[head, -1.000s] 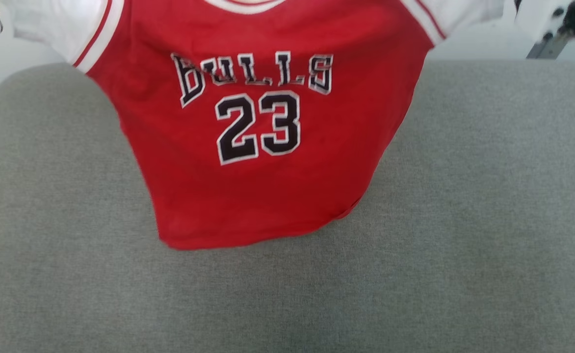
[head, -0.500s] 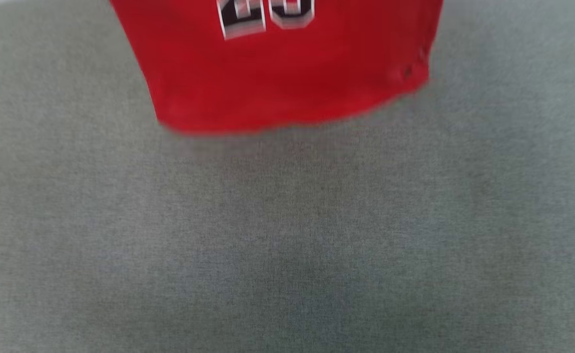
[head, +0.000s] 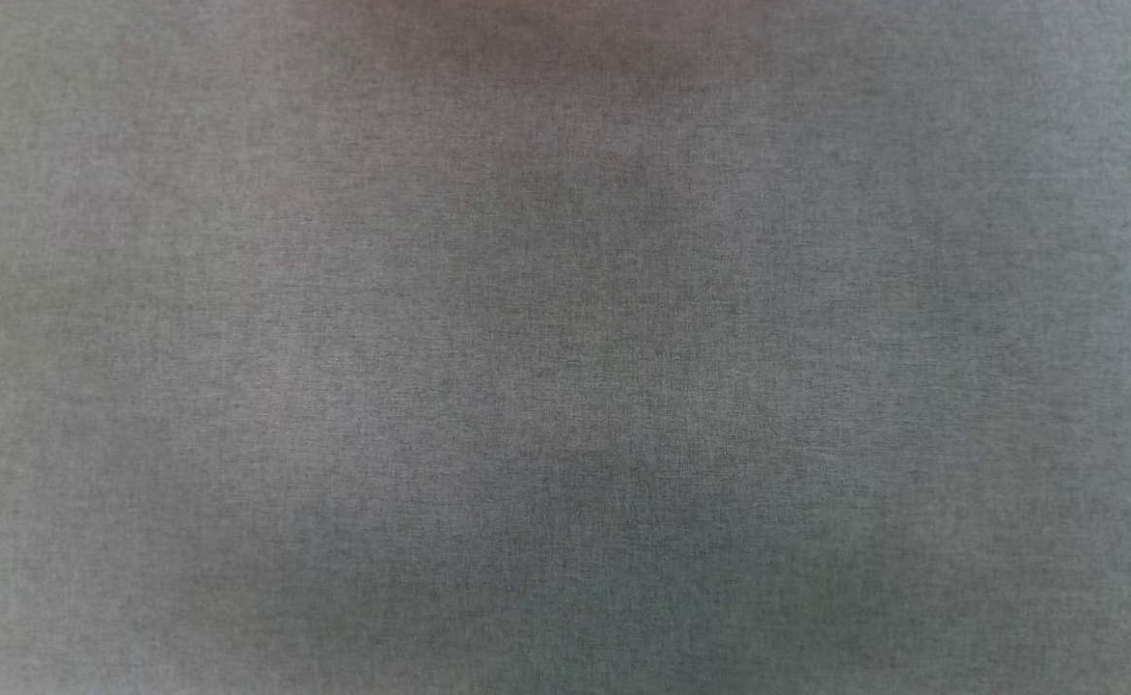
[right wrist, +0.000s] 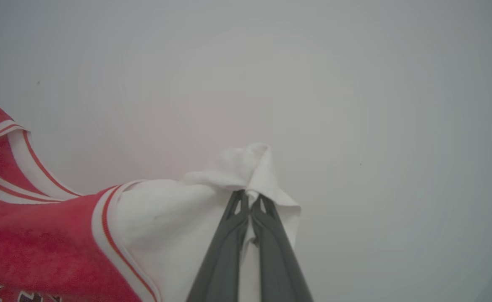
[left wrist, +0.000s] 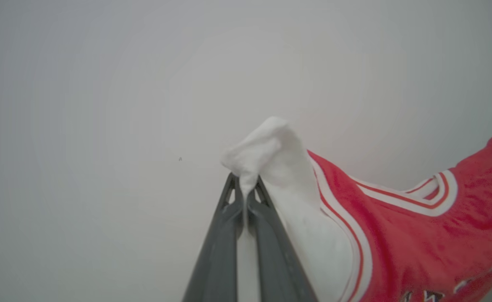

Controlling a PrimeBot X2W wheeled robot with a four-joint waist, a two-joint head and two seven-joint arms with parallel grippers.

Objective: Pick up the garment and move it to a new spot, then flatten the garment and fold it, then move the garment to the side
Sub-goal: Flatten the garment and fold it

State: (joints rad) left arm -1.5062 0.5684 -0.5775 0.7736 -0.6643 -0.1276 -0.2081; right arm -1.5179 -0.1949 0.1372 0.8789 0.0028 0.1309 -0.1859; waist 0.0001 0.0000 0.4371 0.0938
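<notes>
The head view looks down on a grey woven surface (head: 565, 386), with a dim, faintly reddish shadow (head: 546, 39) near its top edge.

In the left wrist view, the left gripper (left wrist: 244, 189) has its two dark fingers pressed together on a pinch of white sleeve (left wrist: 271, 155), which bunches up just past the tips. The red jersey T-shirt (left wrist: 422, 239) stretches away to the right of the fingers. Its striped collar (left wrist: 433, 197) lies beyond the sleeve, against a pale blank background (left wrist: 103, 84).

The right wrist view mirrors that. The right gripper (right wrist: 250, 200) is clamped tight on the other sleeve (right wrist: 174, 214), with cloth puffed over its tips. The red body runs off to the left of the fingers, and a scrap of black lettering (right wrist: 2, 293) sits low in that corner.

To my eye the shirt hangs spread between the two grippers, clear of the surface, so this looks like the carrying step, before any flattening. The next move likely calls for lowering both arms evenly, hem first, onto the grey surface. Both pinches should hold until the cloth lies flat, or one sleeve may slip and the shirt crumple.
</notes>
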